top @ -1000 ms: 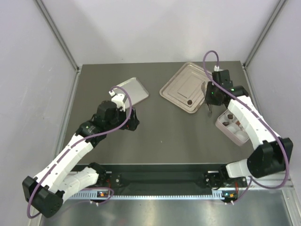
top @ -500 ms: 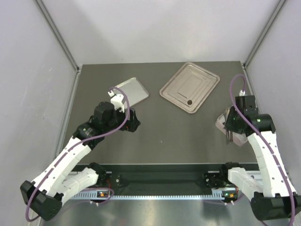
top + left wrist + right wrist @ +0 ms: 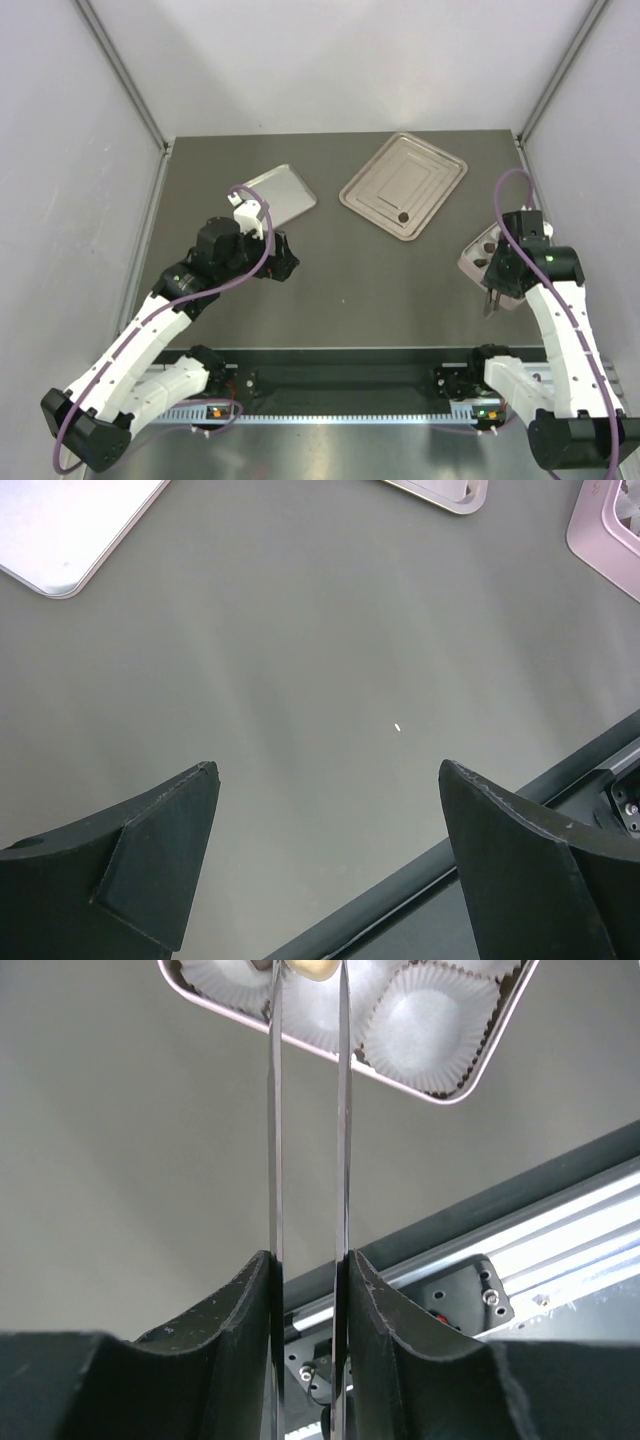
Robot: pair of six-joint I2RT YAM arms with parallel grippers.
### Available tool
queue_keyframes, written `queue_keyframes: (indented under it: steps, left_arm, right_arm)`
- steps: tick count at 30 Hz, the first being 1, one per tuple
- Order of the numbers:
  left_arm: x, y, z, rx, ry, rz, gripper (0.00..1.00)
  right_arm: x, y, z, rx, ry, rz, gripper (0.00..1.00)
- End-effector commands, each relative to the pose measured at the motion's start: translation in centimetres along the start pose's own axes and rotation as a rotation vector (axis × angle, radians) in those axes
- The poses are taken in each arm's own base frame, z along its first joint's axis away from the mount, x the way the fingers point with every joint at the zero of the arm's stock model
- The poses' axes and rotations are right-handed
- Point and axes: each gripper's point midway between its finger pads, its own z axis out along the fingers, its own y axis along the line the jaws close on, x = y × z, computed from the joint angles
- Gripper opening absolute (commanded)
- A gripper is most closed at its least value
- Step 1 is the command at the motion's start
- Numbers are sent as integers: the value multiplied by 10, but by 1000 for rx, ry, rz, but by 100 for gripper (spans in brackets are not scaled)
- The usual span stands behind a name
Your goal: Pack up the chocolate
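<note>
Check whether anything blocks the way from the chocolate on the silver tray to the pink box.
Nothing visible does. Only bare table lies between the chocolate on the tray and the box.

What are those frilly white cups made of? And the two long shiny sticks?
The cups look like thin white paper: they are matte, with pleated, crinkly walls. The sticks look like polished metal, probably steel: they are thin, straight and silvery, with bright reflections running along them.
</note>
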Motion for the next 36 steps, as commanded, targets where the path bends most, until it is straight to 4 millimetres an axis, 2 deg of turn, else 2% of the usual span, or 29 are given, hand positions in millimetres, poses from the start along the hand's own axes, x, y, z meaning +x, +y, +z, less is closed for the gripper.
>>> queue_keyframes:
  steps: [1, 5, 13, 36]
  left_arm:
    - [-18, -10, -5, 41, -68, 9, 96]
    - [-18, -12, -5, 48, -65, 9, 96]
    - [-17, -11, -4, 43, -59, 6, 96]
    - [-15, -9, -2, 34, -54, 7, 96]
  right_arm:
    - [4, -8, 3, 42, 6, 33, 32]
    - [9, -10, 12, 56, 15, 42, 34]
    - [5, -10, 20, 78, 11, 49, 35]
    - [0, -7, 20, 69, -4, 41, 39]
